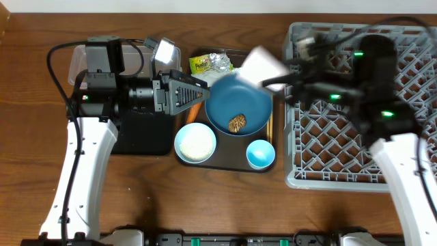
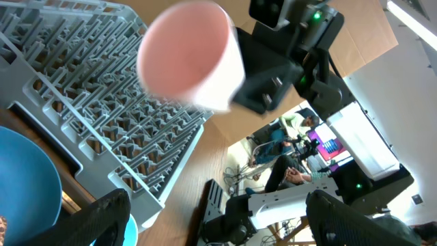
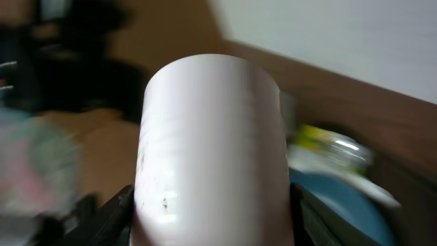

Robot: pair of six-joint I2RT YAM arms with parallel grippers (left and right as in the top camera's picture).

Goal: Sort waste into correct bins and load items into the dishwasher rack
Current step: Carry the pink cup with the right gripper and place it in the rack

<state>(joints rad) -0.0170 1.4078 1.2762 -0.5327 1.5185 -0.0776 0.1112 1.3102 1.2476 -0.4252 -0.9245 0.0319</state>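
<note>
Your right gripper (image 1: 278, 76) is clamped around the pink-inside cup (image 1: 263, 66), held high just left of the dishwasher rack (image 1: 321, 147), probably to clear its rim. Your left gripper (image 1: 196, 96) hovers spread and empty, farther left of the rack.

Two cups by my count: one pink-inside cup (image 2: 188, 58), one light-blue cup (image 1: 260, 153). One dark-blue plate (image 1: 235, 101), and just one brown lump (image 1: 237, 123). One white bowl (image 1: 195, 143). One brown serving tray (image 1: 229, 162). One big grey rack (image 1: 328, 137). Bins, that's two: one clear tub (image 1: 76, 61), one black tray (image 1: 147, 137). One yellow-green wrapper (image 1: 200, 65), one wad of foil (image 1: 220, 62)
</note>
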